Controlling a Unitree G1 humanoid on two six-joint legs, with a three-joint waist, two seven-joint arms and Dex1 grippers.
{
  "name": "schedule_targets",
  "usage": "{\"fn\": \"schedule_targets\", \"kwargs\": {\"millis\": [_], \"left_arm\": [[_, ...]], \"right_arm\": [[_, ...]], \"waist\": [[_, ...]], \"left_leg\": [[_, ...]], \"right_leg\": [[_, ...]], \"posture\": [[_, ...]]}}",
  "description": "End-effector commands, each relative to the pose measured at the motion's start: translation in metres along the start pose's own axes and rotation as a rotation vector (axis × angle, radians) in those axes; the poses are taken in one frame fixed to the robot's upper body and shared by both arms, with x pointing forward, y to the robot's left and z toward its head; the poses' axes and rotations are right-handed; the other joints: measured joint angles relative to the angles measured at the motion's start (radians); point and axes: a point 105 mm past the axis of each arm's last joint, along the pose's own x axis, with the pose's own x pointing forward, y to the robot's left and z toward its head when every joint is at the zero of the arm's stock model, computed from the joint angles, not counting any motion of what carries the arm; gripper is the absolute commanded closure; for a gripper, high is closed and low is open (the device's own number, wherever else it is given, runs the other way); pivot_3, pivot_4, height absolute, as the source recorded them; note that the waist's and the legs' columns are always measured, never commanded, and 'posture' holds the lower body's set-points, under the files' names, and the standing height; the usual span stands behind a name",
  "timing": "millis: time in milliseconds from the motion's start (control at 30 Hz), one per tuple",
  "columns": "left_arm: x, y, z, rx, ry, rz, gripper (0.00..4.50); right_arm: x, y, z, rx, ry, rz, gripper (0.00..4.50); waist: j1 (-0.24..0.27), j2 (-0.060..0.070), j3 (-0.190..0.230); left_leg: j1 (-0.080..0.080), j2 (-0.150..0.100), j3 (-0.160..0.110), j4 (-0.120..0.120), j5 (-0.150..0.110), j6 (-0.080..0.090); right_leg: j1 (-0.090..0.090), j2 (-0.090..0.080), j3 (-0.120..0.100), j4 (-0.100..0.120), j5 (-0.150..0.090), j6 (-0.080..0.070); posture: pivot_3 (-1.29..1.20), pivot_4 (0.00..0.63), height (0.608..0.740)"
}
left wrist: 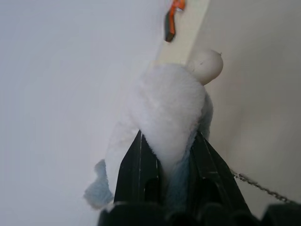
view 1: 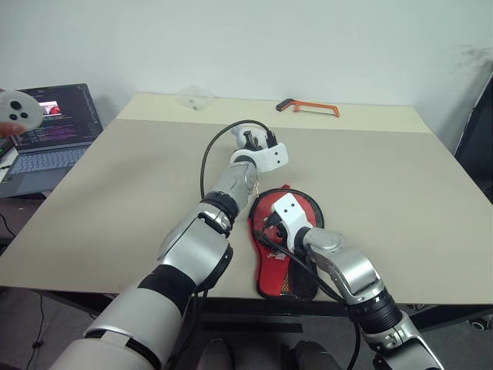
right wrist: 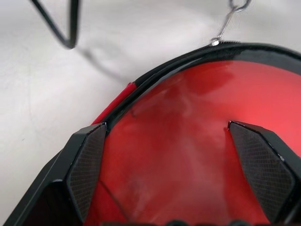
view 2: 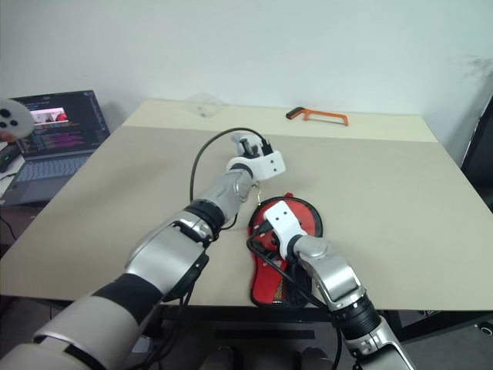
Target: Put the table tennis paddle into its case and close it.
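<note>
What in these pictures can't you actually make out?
- Paddle: not discernible inside the case, under the right pincer and arm.
- Zipper: head views, too small to tell if shut.
- Fluffy white charm in the left pincer: what its chain joins is cut off.

Both arms are mostly brushed silver shells with black rubbery bands at the joints, pretty chunky near the shoulder. Each wrist ends in a white plastic bracket with small dark screw holes. A black cable loops off the left gripper (view 1: pixel 259 139), another runs along the forearm behind the right gripper (view 1: pixel 271 221). Fingers (right wrist: pixel 88 162) are black, wedge-shaped, with cross-hatched textured pads.
</note>
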Motion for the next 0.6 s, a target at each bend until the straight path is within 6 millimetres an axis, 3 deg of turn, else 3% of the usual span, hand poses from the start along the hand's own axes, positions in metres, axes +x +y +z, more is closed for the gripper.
{"fn": "schedule_targets", "kwargs": {"millis": [33, 367, 600], "left_arm": [[0.002, 0.033, 0.044, 0.009, -0.153, 0.150, 4.24], [-0.022, 0.003, 0.129, 0.101, -0.519, 0.132, 4.24], [-0.044, -0.024, 0.162, 0.206, -0.725, 0.102, 4.24]], "right_arm": [[0.001, 0.026, -0.065, 0.065, 0.264, 0.094, 0.00], [-0.004, 0.032, -0.067, 0.096, 0.271, 0.086, 0.00], [-0.003, 0.035, -0.066, 0.107, 0.265, 0.085, 0.00]], "waist": [[0.001, 0.000, 0.000], [0.001, 0.001, -0.001], [0.004, 0.002, -0.006]], "left_leg": [[0.000, 0.000, 0.000, 0.000, 0.000, 0.000], [0.000, 0.000, 0.002, -0.001, 0.000, -0.001], [0.000, -0.001, 0.003, -0.001, -0.001, -0.001]], "right_leg": [[0.000, 0.000, 0.000, 0.000, 0.000, 0.000], [-0.001, 0.000, 0.001, -0.001, 0.000, 0.000], [0.000, -0.001, 0.001, -0.002, -0.001, 0.000]], "posture": [[0.00, 0.150, 0.740], [0.00, 0.150, 0.740], [0.00, 0.150, 0.740]]}}
